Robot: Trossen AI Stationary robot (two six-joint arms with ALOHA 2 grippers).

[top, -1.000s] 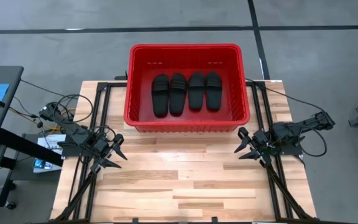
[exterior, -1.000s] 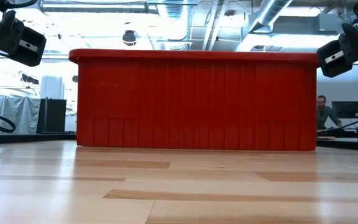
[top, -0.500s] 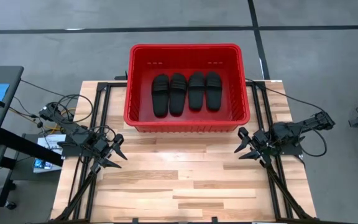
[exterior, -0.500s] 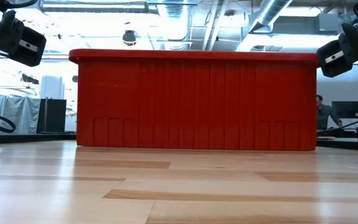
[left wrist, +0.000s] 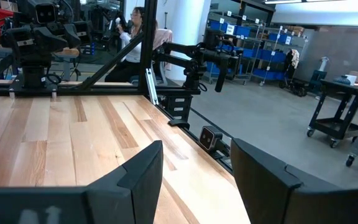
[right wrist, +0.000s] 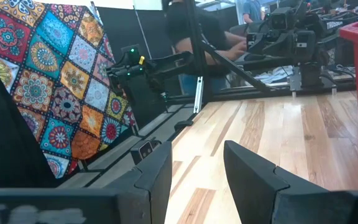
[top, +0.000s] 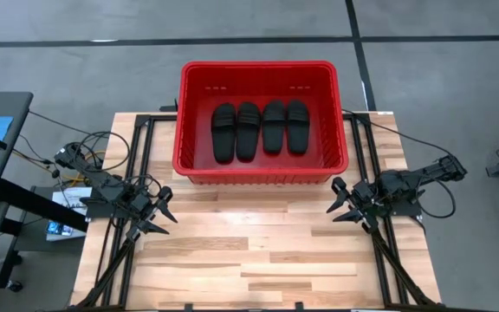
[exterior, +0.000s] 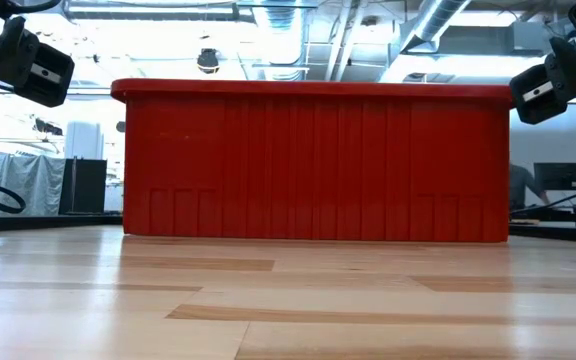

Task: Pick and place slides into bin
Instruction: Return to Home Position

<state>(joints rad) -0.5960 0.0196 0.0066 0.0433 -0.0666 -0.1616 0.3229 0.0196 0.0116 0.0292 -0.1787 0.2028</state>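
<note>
The left end effector (top: 167,212) hangs well above the tabletop (top: 249,251) near its left edge. Its two fingers are partly open with nothing between them, as the left wrist view shows bare wood through the gap. The right end effector (top: 333,198) mirrors it near the right edge, also partly open and empty. Both point inward toward the middle of the tabletop, and both stand clear of the bin (top: 258,66).

The bin sits at the middle of the back edge, partly overhanging it. All four slides (top: 248,130) lie inside on its floor, side by side in a neat row, straps up. No slide is left on the wood.

Over the last second nothing on the tabletop has moved: both arms hold the same pose and the slides lie exactly as they did. I read that stillness as the arms having settled into their resting position. With every slide in the bin and both end effectors empty and drawn back, the job looks finished, with no further pick to make.
</note>
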